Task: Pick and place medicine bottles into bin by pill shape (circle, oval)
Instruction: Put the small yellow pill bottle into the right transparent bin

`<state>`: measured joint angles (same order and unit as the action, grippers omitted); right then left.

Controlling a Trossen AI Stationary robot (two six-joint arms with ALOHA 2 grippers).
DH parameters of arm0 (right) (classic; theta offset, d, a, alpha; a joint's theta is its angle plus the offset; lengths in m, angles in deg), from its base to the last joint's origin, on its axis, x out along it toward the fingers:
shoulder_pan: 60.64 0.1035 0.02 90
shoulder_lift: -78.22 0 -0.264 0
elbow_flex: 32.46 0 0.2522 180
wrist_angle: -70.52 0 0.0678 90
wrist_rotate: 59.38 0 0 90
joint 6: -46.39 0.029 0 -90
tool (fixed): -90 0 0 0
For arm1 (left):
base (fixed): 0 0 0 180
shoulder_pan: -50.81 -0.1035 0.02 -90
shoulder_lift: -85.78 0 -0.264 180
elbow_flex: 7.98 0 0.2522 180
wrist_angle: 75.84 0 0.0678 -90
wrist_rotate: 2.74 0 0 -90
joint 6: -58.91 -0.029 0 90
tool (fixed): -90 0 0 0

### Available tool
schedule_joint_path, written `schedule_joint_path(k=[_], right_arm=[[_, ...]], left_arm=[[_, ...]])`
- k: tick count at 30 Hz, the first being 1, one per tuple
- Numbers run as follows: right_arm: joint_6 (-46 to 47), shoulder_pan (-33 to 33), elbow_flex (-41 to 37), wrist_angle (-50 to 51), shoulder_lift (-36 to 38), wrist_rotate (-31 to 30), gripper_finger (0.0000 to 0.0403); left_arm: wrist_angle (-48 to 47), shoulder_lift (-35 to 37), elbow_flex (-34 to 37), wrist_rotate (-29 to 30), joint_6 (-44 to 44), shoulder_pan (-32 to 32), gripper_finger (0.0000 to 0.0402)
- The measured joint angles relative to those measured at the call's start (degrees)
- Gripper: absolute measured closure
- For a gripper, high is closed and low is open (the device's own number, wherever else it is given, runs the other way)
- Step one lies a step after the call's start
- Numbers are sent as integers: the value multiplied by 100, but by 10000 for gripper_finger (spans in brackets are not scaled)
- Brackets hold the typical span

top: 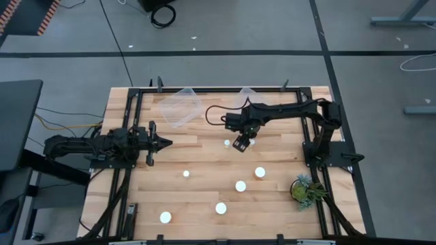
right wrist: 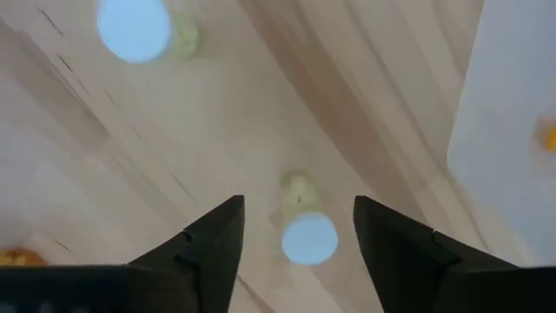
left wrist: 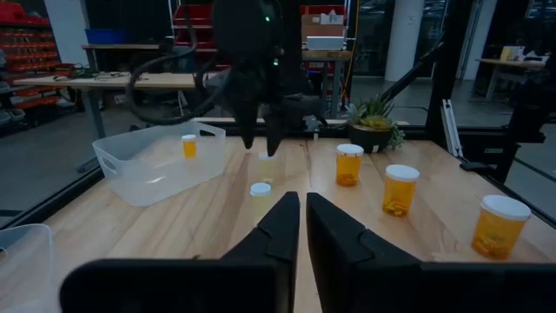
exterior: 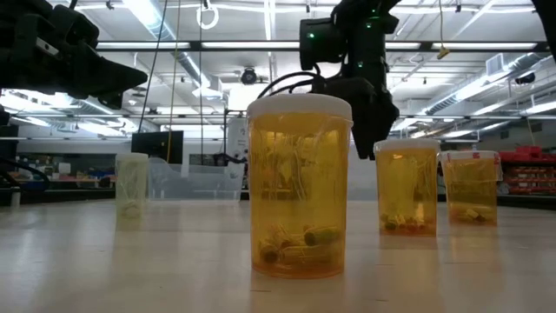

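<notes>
- right hand [top: 244,143] about half open, hovering right over a small white-capped medicine bottle [right wrist: 309,236], not touching it
- left hand [left wrist: 301,228] pressed together, holding nothing

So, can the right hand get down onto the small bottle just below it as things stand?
Probably yes: the right hand hangs open straight over the small bottle, whose white cap shows between its fingers, with bare wood around it and the nearest other bottle well apart.

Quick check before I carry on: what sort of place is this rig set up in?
Most likely an industrial lab or workshop: the wooden table stands on a concrete floor, with red storage racks and workbenches behind, under ceiling strip lights.
</notes>
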<state>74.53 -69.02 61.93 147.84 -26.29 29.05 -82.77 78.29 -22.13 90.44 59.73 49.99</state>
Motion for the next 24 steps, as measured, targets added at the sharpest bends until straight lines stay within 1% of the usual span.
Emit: schedule_joint_path(k=[5, 9, 13, 17, 24], right_arm=[[124, -8, -176, -4, 0, 0, 145], [179, -8, -360, -37, 0, 2, 139], [253, -8, -584, -111, 0, 47, 139], [334, -8, -754, -313, 0, 59, 140], [344, -8, -1123, -856, 0, 232, 166]], left_arm=[[0, 0, -1, 0, 2, -2, 376], [0, 0, 0, 0, 2, -1, 371], [0, 0, -1, 0, 2, -2, 366], [0, 0, 0, 1, 2, 0, 369], [0, 0, -1, 1, 2, -1, 375]])
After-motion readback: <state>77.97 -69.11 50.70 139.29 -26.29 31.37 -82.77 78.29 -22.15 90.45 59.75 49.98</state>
